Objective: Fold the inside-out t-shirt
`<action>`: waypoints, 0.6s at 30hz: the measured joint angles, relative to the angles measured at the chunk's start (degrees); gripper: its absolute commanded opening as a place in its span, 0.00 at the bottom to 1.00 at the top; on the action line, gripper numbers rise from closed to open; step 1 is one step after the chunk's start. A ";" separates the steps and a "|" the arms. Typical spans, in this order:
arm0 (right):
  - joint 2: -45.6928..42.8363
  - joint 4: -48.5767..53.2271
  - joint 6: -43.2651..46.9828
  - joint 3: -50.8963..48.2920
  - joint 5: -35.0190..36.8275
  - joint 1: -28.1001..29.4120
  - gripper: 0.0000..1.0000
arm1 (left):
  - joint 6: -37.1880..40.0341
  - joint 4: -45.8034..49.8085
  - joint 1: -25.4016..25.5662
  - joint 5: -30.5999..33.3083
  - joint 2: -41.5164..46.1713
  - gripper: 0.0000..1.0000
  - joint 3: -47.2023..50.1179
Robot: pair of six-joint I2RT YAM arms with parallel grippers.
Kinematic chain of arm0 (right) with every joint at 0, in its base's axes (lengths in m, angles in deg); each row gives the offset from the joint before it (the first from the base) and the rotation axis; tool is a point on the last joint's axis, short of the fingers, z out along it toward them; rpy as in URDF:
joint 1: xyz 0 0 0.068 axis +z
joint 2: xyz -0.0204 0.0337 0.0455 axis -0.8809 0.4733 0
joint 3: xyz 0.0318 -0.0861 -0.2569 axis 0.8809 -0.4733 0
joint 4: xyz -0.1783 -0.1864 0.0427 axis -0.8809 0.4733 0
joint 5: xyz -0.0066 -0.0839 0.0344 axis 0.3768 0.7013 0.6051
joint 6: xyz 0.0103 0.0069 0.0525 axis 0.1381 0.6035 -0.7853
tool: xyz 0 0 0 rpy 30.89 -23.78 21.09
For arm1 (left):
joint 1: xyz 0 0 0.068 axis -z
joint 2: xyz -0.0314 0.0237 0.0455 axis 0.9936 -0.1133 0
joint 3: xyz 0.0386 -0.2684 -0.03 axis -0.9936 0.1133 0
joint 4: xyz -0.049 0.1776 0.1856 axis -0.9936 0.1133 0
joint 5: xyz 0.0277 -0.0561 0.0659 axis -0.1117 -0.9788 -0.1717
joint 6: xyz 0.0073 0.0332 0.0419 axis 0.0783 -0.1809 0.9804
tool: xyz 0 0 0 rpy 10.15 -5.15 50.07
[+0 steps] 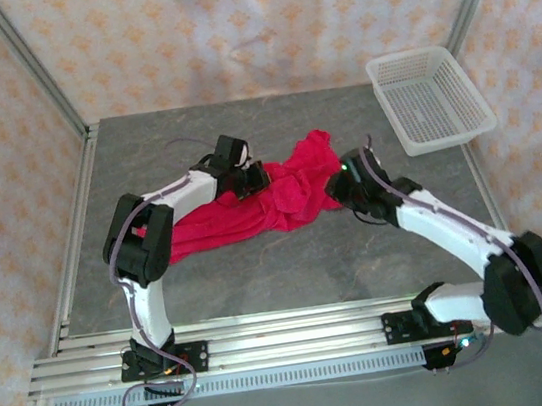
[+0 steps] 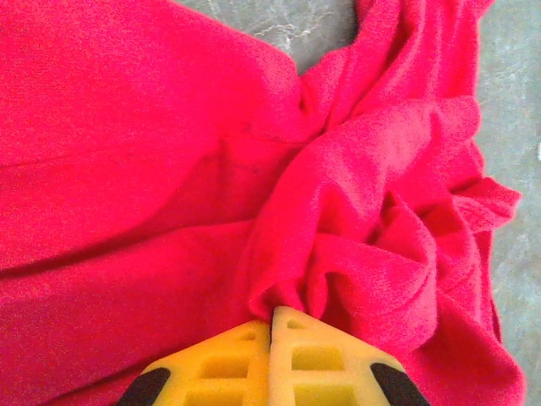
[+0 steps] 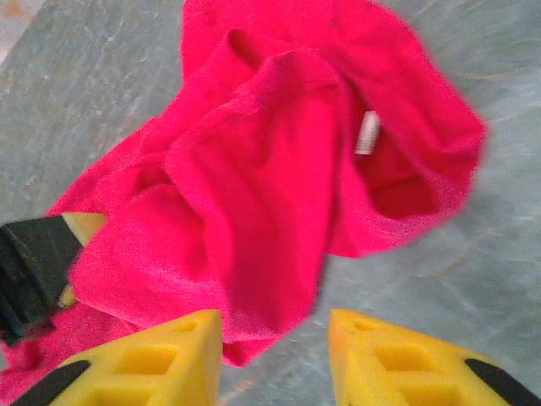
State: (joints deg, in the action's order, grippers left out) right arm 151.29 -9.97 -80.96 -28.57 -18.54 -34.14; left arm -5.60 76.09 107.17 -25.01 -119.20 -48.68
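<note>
Left wrist, t-shirt [image 2: 254, 169] edges cut off

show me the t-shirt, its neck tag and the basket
t-shirt [image 1: 290, 195], top external view, middle of the bunched red cloth
neck tag [image 3: 367, 133], right wrist view, centre of the pale strip
basket [image 1: 430, 100], top external view, bare mesh floor

**Soft red cloth on a dull, stone-look tabletop**

The t-shirt [image 1: 252, 211] is matt red cloth with a faintly fuzzy nap, and its small tag [image 3: 368, 133] is pale fabric. The table [image 1: 291, 271] has a grey, mottled, stone-like surface with little shine. At the far right, the basket [image 1: 428, 100] is white perforated plastic. The near rail [image 1: 289, 334] is ribbed bare metal. The fingers [image 3: 152, 359] of the right gripper [image 3: 272, 317] are matt yellow moulded plastic.
</note>
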 measured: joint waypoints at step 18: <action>30.27 -3.93 -6.91 18.73 -12.72 2.71 0.00 | -1.62 -2.34 -0.46 -0.42 1.01 0.00 2.82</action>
State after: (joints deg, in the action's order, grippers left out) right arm 181.57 -13.90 -87.86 -9.84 -31.26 -31.42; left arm -7.21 73.75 106.72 -25.43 -118.19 -45.86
